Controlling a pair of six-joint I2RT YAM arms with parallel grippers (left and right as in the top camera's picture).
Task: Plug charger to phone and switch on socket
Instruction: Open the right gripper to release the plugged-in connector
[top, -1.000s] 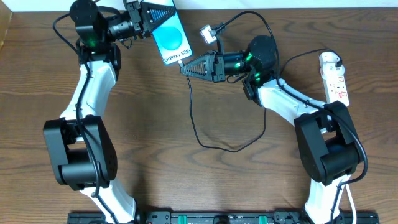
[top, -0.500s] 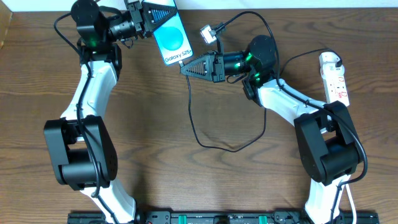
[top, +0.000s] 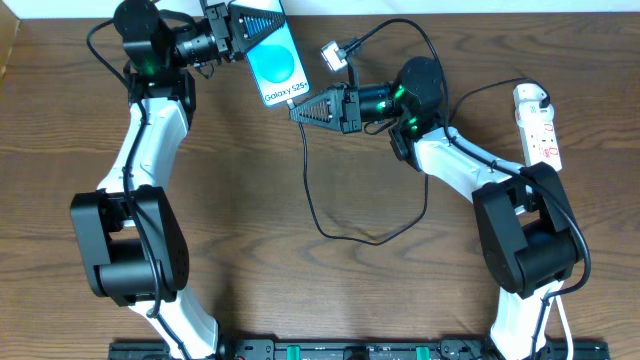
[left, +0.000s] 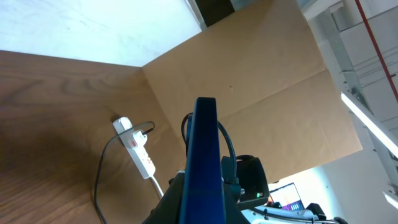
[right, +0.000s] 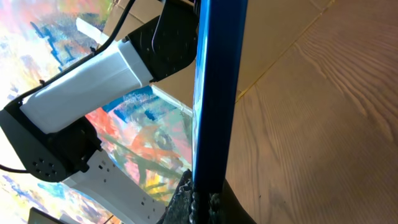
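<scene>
Right gripper (top: 300, 108), clamped on the charger (top: 310, 190) plug, has edged up against the phone (top: 278, 62) at its bottom end. Left gripper (top: 245, 22) grips the phone over the table (top: 400, 300) far edge. Insertion seems close; socket (top: 537, 125) untouched.

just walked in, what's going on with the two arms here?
The left gripper holds the Galaxy S25+ phone near the back of the table, screen facing up. The right gripper is shut on the plug end of the charger cable, its tips right at the phone's lower edge. Whether the plug is seated can't be told. The white adapter is plugged into the power strip, which neither arm is touching.
</scene>
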